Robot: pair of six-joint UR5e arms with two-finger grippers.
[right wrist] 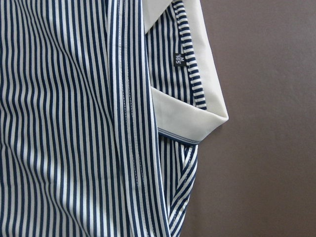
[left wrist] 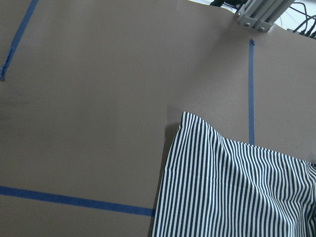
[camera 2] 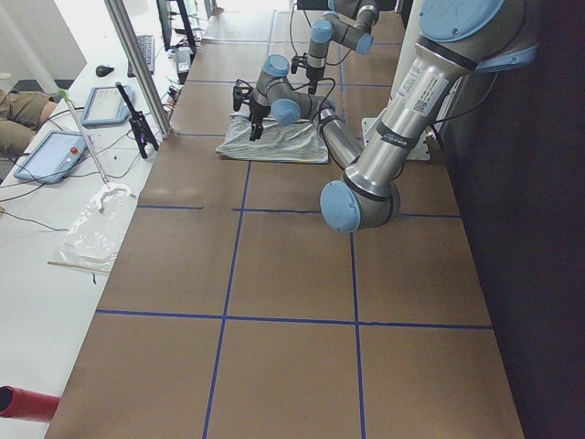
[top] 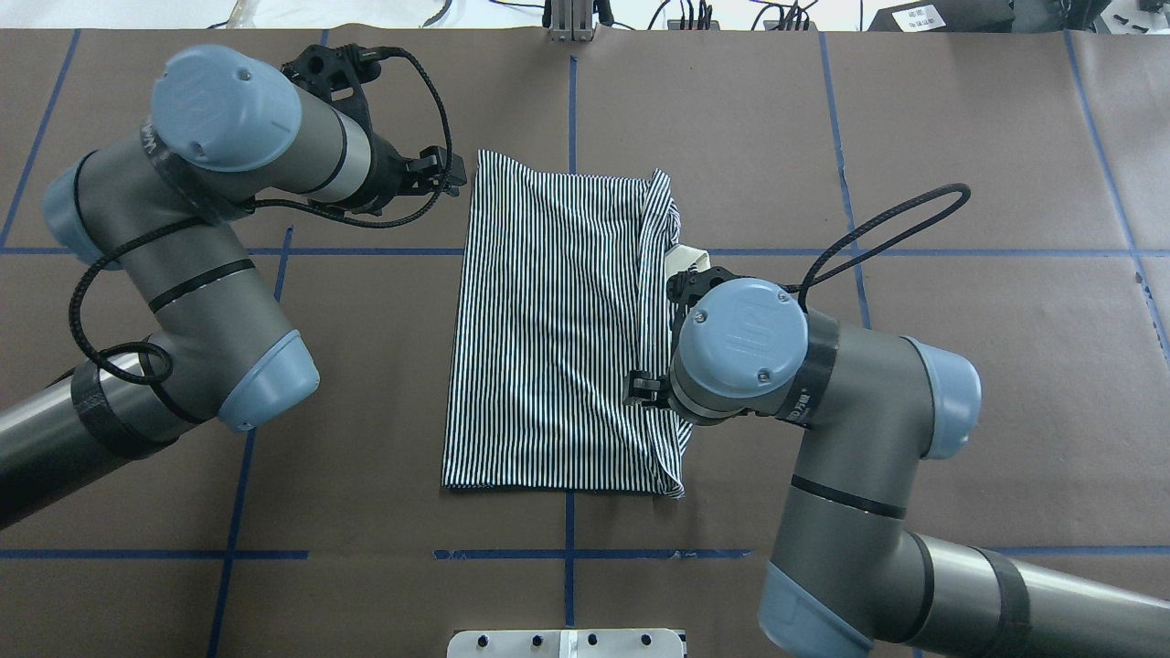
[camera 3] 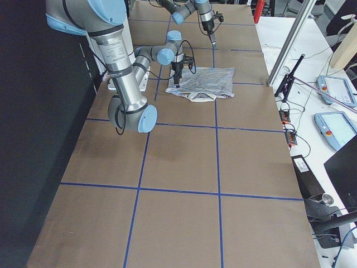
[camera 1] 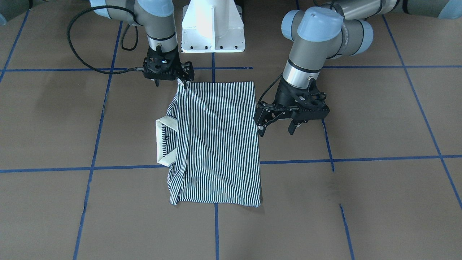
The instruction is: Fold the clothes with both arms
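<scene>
Shirt (camera 1: 220, 144) looks light and limp, best pinched at hems; right gripper (camera 1: 184, 82) is open above its near corner, left gripper (camera 1: 276, 126) open beside it

Even, bright overhead light; soft shadows; white glare at overhead view's top edge; side views dark-edged.

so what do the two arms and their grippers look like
Both arms are grey metal tubes with light blue caps on the joints and black bands. The left gripper and right gripper are black, skeletal two-finger units with cut-out holes. A black braided cable loops from each arm to its wrist.
</scene>
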